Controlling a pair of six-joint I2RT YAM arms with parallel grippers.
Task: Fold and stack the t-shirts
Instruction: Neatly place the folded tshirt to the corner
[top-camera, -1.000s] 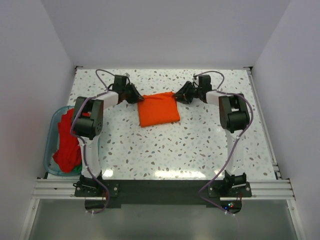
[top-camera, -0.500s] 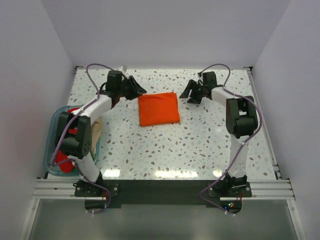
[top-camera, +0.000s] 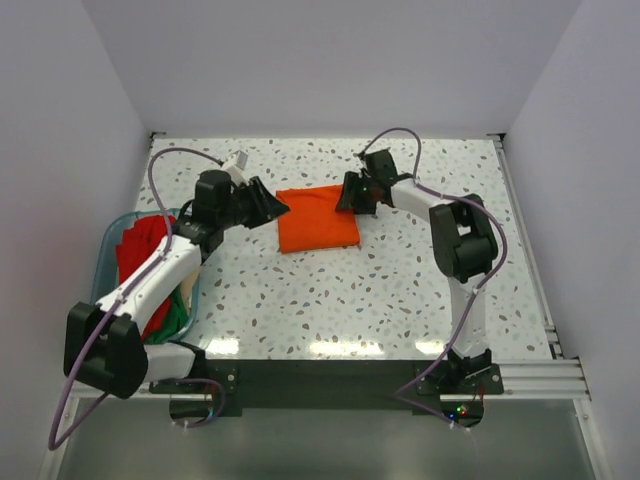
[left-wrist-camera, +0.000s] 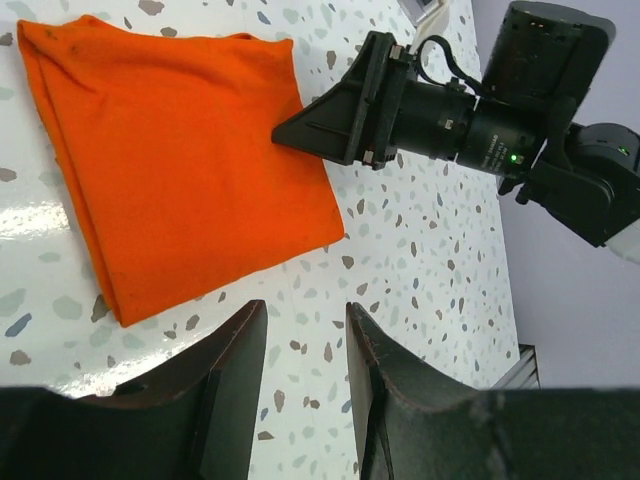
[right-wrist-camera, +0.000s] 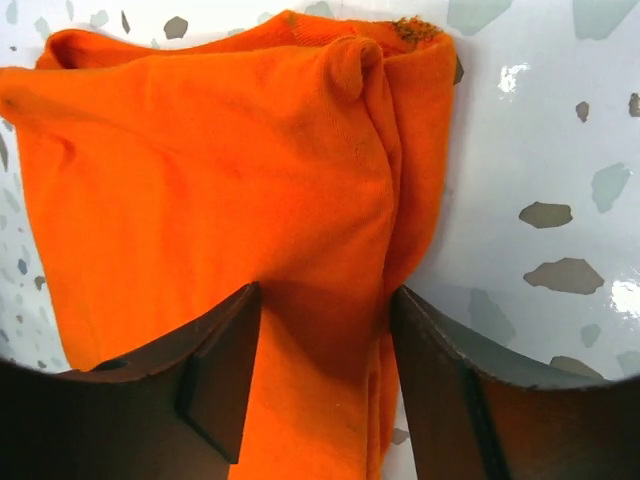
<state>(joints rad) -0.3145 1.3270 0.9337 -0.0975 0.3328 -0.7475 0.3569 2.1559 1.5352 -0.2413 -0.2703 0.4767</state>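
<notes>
A folded bright orange t-shirt (top-camera: 316, 222) (left-wrist-camera: 180, 170) (right-wrist-camera: 200, 180) lies flat on the speckled table toward the back. My left gripper (top-camera: 279, 207) (left-wrist-camera: 305, 312) hovers just off the shirt's left edge, open, with only bare table between its fingers. My right gripper (top-camera: 346, 194) (right-wrist-camera: 325, 295) (left-wrist-camera: 300, 130) sits at the shirt's far right corner, open, its fingers astride the bunched edge fold without pinching it. A red t-shirt (top-camera: 140, 255) and a green one (top-camera: 178, 315) lie heaped in the tub on the left.
The translucent teal tub (top-camera: 102, 262) stands at the table's left edge beside the left arm. White walls close in the table (top-camera: 330, 290) at the back and both sides. A metal rail runs along the near edge by the arm bases.
Both grippers opened and let go of the shirt's far corners. The left arm rose well above the table; the right gripper lifted off, then came back over the shirt's right corner.
</notes>
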